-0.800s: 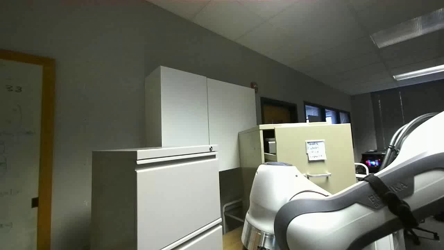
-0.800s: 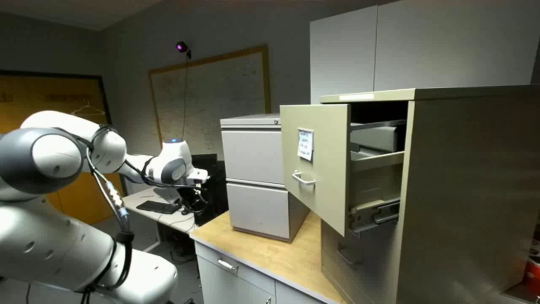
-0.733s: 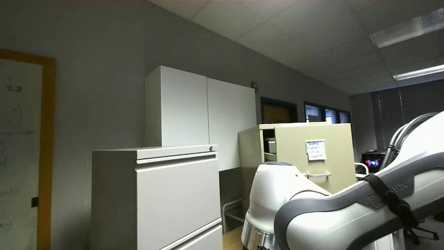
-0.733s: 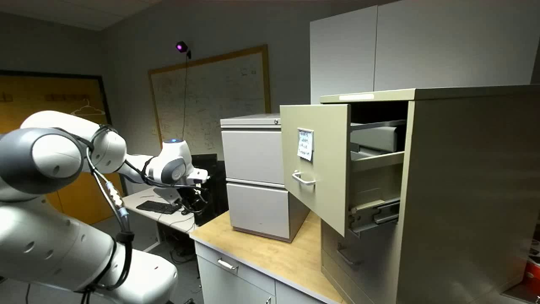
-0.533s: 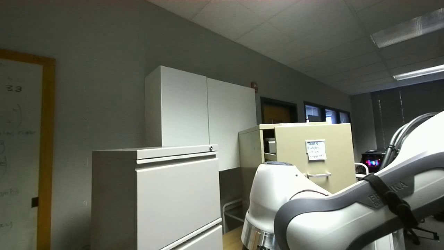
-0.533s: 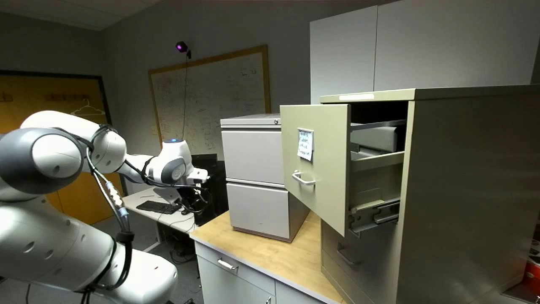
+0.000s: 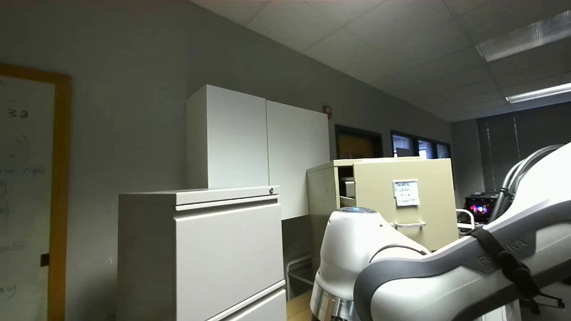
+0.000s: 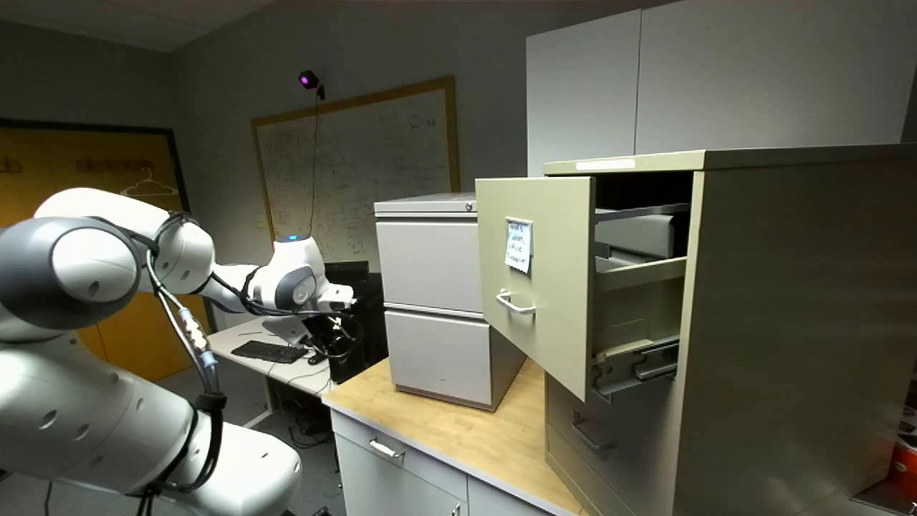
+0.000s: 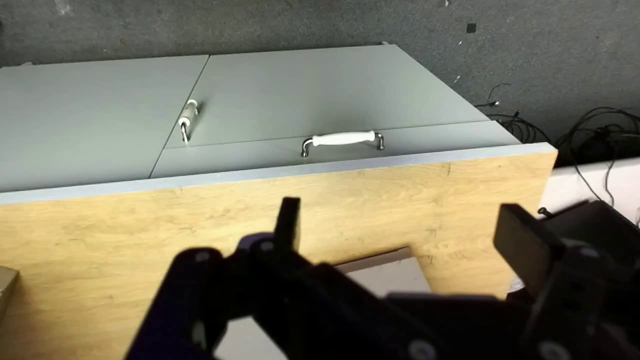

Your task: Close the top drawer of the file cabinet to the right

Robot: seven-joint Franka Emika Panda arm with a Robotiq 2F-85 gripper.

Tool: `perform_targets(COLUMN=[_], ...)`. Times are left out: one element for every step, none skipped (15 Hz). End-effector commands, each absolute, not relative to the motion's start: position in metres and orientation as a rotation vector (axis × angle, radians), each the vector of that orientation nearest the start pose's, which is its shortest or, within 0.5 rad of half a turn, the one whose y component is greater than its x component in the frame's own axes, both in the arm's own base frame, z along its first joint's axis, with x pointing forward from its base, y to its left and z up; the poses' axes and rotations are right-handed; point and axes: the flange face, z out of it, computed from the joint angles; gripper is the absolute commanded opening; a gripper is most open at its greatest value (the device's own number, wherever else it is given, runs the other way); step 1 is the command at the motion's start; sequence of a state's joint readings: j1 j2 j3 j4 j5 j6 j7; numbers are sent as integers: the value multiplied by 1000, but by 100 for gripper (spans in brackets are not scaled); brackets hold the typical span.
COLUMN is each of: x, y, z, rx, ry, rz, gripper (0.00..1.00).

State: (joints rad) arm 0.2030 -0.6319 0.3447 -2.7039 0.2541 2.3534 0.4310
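The top drawer (image 8: 555, 287) of the file cabinet (image 8: 784, 330) stands pulled well out of its frame in both exterior views. On its beige front is a white handwritten note (image 8: 519, 246), with a pale handle (image 8: 516, 304) at 6 o'clock from it. A grey box-like thing (image 8: 636, 235) sits inside, behind the front, and a metal slide rail (image 8: 622, 369) shows low on the side. A lower drawer (image 8: 616, 423), in shadow, lies between 5 and 6 o'clock from the top one.

At 9 o'clock from the top drawer, in an exterior view, a grey cabinet (image 8: 433, 287) with its two drawers pushed in stands upright on the wood-topped desk (image 8: 458, 430); a strip of wood shows between the two cabinets. Farther out along 9 o'clock is the white arm (image 8: 179, 254), its end well apart from the top drawer. In an exterior view a white joint (image 7: 350, 249) of the arm hides a lower corner of the drawer front.

The wrist view has the gripper (image 9: 400, 205) with its fingers (image 9: 520, 240) spread wide and nothing held; desk wood and part of the grey cabinet lie beyond the gap. The desk handle (image 9: 343, 138) is between 10 and 11 o'clock from there, loose cables (image 9: 602, 137) between 2 and 3.

From the top drawer, in an exterior view, a white cupboard (image 8: 716, 79) shows between 1 and 2 o'clock, a wood-framed whiteboard (image 8: 358, 165) at 10.
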Motion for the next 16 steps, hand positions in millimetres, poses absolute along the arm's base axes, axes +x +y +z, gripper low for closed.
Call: perform_targets(x=[320,319,318,315,314,311,308,304,300,297,293,289,286,281,278,274], y=[194,191,189,186,183,179,175,172,167,162,157,152,147,140,133,125], z=[454,460,467,475,482,490,499,506,515,523,532,540,548,556,563,569], rx=[-3035,-3043,-3051,-3058,-3062,-3052,-3040,-3022,-3000,-2980,-2958,-2936,-2917,-2894,-2870,-2843], ry=[145,157,168,190,210,244,277,312,347,377,404,428,455,485,519,558], rz=[-485,-526,-568,-627,-681,-734,-789,-839,-907,-965,-1035,-1095,-1162,-1221,-1280,-1329], gripper=[100,100,100,100,80,75,67,59,52,42,36,29,20,13,7,1])
